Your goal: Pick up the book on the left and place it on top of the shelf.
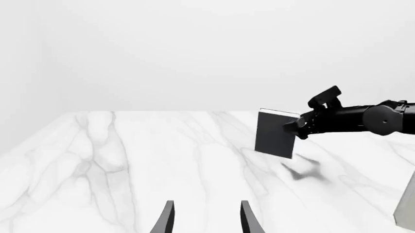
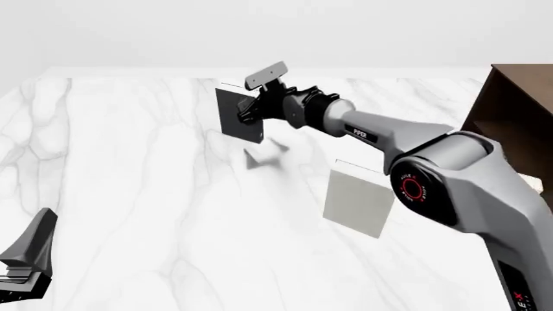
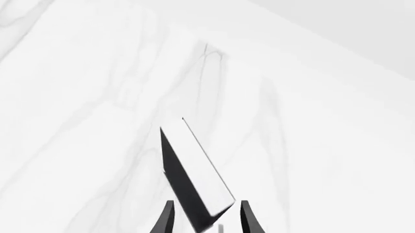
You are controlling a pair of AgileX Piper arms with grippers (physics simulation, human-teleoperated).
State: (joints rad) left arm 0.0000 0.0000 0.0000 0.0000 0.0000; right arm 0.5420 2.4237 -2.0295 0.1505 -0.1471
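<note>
Book (image 2: 238,115) betw. right jaws, seemingly not clamped, still on table

The white, grey-veined marble table (image 2: 129,194) looks smooth and faintly polished. The thin black hardcover book (image 2: 239,115) has a matt cover and white paper edges. The dark brown shelf (image 2: 519,110) shows wood grain.

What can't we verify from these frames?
- shelf: cut off by the front view's right edge; its top board is only partly in frame.
- pale book: right edge hidden behind the right arm.
- right gripper on the book: pad contact is cut by the right wrist view's bottom edge.
- left gripper: only fingertips show.
</note>
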